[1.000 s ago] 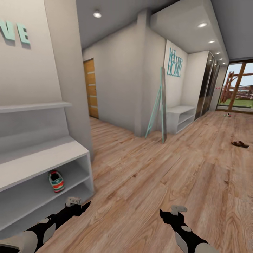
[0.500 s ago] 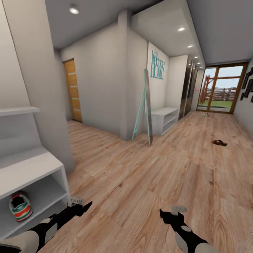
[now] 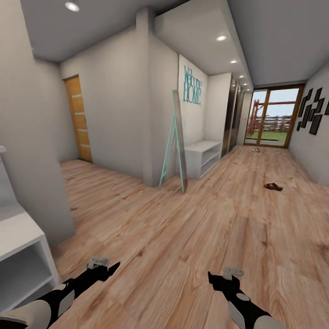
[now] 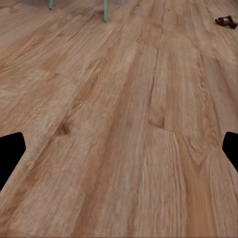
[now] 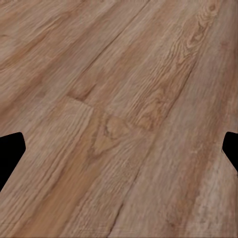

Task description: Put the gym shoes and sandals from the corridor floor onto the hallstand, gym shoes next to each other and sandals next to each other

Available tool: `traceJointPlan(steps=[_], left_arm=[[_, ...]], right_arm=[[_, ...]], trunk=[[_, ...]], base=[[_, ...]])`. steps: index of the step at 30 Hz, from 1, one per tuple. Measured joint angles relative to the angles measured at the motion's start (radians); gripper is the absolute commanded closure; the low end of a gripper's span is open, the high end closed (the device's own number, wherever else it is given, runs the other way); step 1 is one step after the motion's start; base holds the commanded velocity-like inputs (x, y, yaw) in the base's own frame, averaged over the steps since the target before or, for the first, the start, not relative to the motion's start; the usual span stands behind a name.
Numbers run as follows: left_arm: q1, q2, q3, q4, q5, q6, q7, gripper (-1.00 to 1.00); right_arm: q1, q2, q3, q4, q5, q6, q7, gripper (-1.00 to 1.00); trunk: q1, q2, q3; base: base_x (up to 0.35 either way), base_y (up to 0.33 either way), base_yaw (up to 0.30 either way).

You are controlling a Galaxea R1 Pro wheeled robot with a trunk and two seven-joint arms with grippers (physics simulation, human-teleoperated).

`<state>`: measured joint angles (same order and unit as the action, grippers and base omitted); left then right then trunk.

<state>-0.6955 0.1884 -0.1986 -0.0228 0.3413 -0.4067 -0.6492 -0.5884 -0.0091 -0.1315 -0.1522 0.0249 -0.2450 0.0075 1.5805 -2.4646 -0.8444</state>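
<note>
One dark-brown sandal (image 3: 273,186) lies on the wood-plank corridor floor (image 3: 192,237) to the right, well ahead of me; it also appears far off in the left wrist view as the sandal (image 4: 227,21). A small pale item (image 3: 256,149) rests on the floor by the far glass door, too small to identify. The white hallstand (image 3: 20,233) juts in at the left edge, its visible shelf bare. My left gripper (image 3: 107,267) and right gripper (image 3: 214,277) hang low over bare floor, both open and holding nothing. The gym shoe on the hallstand is out of view.
A teal-framed mirror (image 3: 176,141) leans against the wall corner ahead. Beside it stands a plain white two-shelf bench (image 3: 202,155). A wooden door (image 3: 78,119) is at the back left, and a glass door (image 3: 269,119) closes the corridor's far end.
The camera has swung right: the hallstand slid to the left edge, the sneaker on its lower shelf left the picture, and more of the corridor shows. The arms kept their pose.
</note>
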Motion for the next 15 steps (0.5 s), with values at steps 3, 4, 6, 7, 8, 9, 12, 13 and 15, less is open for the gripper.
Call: traceJointPlan(steps=[3,4,6,7,8,9,12,13,15], left_arm=[[0.000,0.000,0.000,0.000,0.000,0.000,0.000,-1.00],[0.000,0.000,0.000,0.000,0.000,0.000,0.000,-1.00],[0.000,0.000,0.000,0.000,0.000,0.000,0.000,-1.00],[0.000,0.000,0.000,0.000,0.000,0.000,0.000,-1.00],[0.000,0.000,0.000,0.000,0.000,0.000,0.000,-1.00],[0.000,0.000,0.000,0.000,0.000,0.000,0.000,-1.00],[0.000,0.000,0.000,0.000,0.000,0.000,0.000,-1.00],[0.000,0.000,0.000,0.000,0.000,0.000,0.000,-1.00],[0.000,0.000,0.000,0.000,0.000,0.000,0.000,-1.00]], right_arm=[[0.000,0.000,0.000,0.001,0.000,0.000,0.001,-1.00],[0.000,0.000,0.001,0.001,0.000,0.001,0.000,-1.00],[0.000,0.003,0.000,0.001,0.000,0.001,-0.004,-1.00],[0.000,0.004,0.000,0.002,0.000,0.001,-0.006,-1.00],[0.000,0.005,0.000,0.002,-0.001,0.001,-0.006,-1.00],[0.000,0.005,0.000,0.002,-0.001,0.001,-0.006,-1.00],[0.000,0.006,0.000,0.004,0.000,0.002,-0.006,-1.00],[0.000,0.007,0.000,0.005,0.000,0.001,-0.006,-1.00],[0.000,0.007,0.000,0.009,0.000,0.001,-0.006,-1.00]], trunk=[[0.000,0.000,0.000],[0.000,0.000,0.000],[0.000,0.000,0.000],[0.000,0.000,0.000],[0.000,0.000,0.000],[0.000,0.000,0.000],[0.000,0.000,0.000],[0.000,0.000,0.000],[0.000,0.000,0.000]], base=[[0.311,-0.185,-0.002],[0.312,-0.185,-0.001],[0.312,-0.185,0.000],[0.312,-0.185,0.000],[0.312,-0.185,0.000],[0.312,-0.185,0.000],[0.311,-0.185,0.000],[0.311,-0.185,-0.024],[0.312,-0.185,-0.083]])
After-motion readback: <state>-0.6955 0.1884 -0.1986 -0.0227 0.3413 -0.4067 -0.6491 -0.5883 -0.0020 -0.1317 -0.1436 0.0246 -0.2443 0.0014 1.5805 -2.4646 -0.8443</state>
